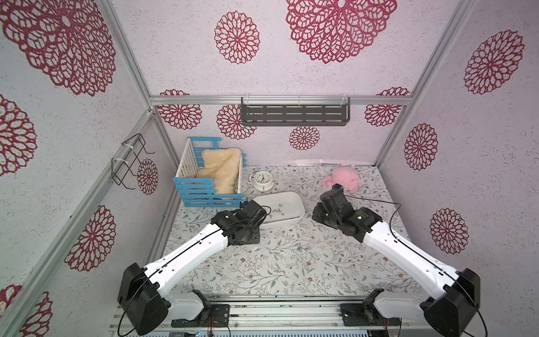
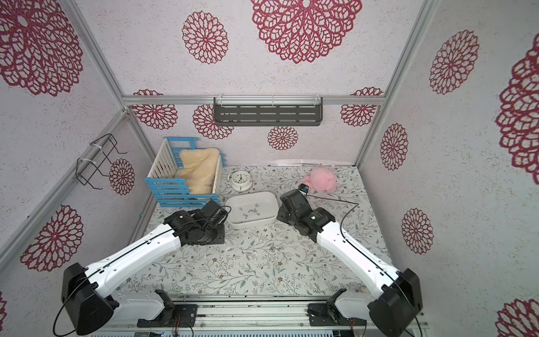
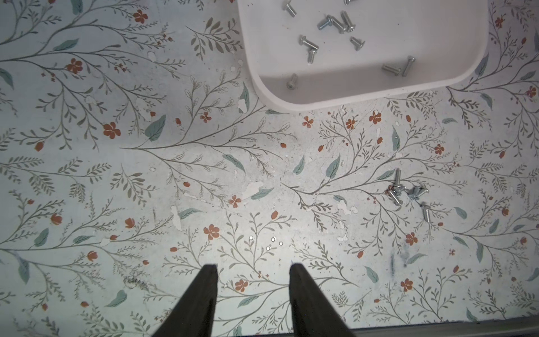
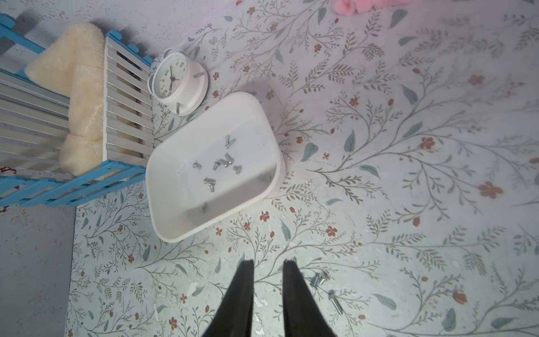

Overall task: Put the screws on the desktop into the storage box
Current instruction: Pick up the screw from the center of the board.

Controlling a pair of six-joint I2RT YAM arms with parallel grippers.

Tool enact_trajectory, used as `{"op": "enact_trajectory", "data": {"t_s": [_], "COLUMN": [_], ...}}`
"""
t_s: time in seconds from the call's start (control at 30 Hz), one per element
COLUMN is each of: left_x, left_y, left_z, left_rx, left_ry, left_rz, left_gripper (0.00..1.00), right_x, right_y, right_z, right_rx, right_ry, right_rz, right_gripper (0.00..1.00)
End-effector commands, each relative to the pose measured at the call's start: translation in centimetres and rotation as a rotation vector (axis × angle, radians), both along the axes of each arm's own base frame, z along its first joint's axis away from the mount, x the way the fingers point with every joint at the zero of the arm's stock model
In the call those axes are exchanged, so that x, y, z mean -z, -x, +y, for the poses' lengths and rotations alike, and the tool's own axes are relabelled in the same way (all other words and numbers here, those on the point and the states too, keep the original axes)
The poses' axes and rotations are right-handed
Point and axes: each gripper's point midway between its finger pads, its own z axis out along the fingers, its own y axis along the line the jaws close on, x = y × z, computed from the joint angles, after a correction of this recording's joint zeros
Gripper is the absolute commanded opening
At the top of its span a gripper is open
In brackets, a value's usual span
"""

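Screws [image 1: 277, 208] lie in the storage box [image 1: 287, 222] in both top views, out on the desktop [image 1: 277, 262]. A blue crate [image 1: 204, 194] and a white clock [image 1: 262, 179] stand behind it, with a pink plush [image 1: 345, 178] back right. The left arm [image 1: 250, 211] overlaps the box's end, and both pincers are hidden.

Left wrist view: the left gripper [image 3: 253, 267] is parted wide and empty, with loose screws [image 3: 405, 192] on the table outside the box.

Right wrist view: the right gripper [image 4: 268, 262] is narrowly parted and empty, loose screws just beside one finger. The clock's brand mark is too small to read.
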Motion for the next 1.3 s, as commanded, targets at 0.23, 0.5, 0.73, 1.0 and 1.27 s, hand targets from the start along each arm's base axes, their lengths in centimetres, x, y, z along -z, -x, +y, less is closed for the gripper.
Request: {"op": "enact_trajectory", "data": {"t_s": [0.23,0.5,0.73,1.0,1.27], "left_x": [1.7,4.0,5.6,7.8,10.2], "left_y": [-0.2,-1.2,-2.0,-2.0,-2.0], "left_z": [-7.6,-11.8,-14.3,-16.9,-18.8], "left_rx": [0.093,0.144,0.170,0.214,0.264], "left_ry": [0.033,0.027,0.035,0.059,0.034], "left_rz": [-0.029,-0.028,-0.028,0.007,0.049], "left_gripper": [0.46,0.44,0.43,0.43,0.43], "right_x": [1.9,2.7,2.8,3.0,2.4], "right_y": [4.7,6.3,6.4,6.6,7.3], "right_z": [-4.6,-6.5,-7.0,-7.5,-8.2], "right_rx": [0.114,0.165,0.182,0.197,0.218], "right_ry": [-0.055,-0.034,-0.018,-0.011,-0.024], "right_rz": [-0.035,-0.025,-0.029,-0.021,-0.028], "right_gripper": [0.23,0.24,0.25,0.26,0.27]}}
